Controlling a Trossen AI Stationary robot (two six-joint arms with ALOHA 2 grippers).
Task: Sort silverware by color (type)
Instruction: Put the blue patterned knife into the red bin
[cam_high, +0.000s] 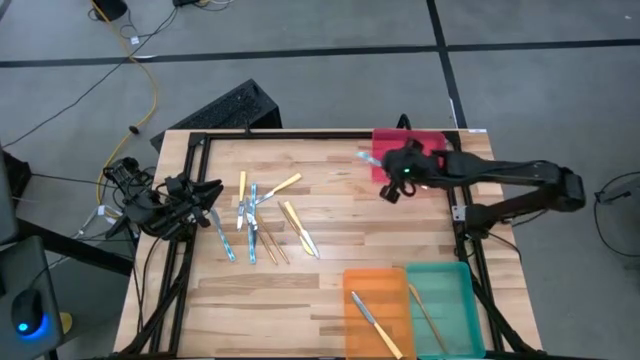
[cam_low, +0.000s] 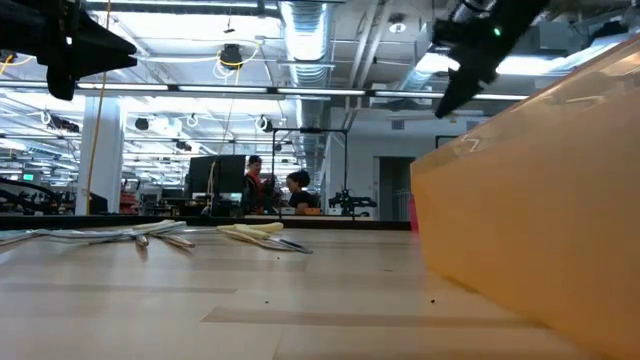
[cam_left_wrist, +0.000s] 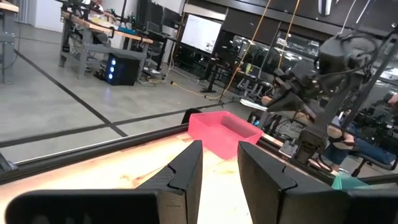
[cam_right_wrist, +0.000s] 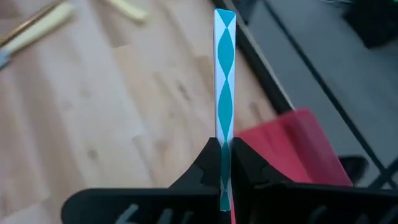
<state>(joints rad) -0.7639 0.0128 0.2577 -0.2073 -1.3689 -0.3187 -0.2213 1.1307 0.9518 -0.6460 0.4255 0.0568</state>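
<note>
My right gripper (cam_high: 392, 182) hangs over the near-left part of the red tray (cam_high: 425, 145) at the table's far right. It is shut on a light-blue-patterned utensil (cam_right_wrist: 224, 74). Several more utensils with blue, yellow and wooden handles (cam_high: 258, 218) lie flat on the table left of centre; they also show in the low view (cam_low: 150, 236). My left gripper (cam_left_wrist: 219, 167) is open and empty at the table's left edge (cam_high: 205, 192). My right gripper pinches the utensil between its two fingers (cam_right_wrist: 208, 165) near its middle (cam_right_wrist: 224, 155). The long patterned handle sticks straight out past the fingertips, in line with them. The utensil is lifted clear, its handle end (cam_high: 366, 157) over the table beside the red tray.
An orange tray (cam_high: 352, 300) with a yellow-handled utensil (cam_high: 372, 318) and a teal tray (cam_high: 462, 300) with a wooden one (cam_high: 425, 312) stand at the near right. The orange tray fills the low view's right (cam_low: 540, 220). A black frame rims the table. People stand in the room behind.
</note>
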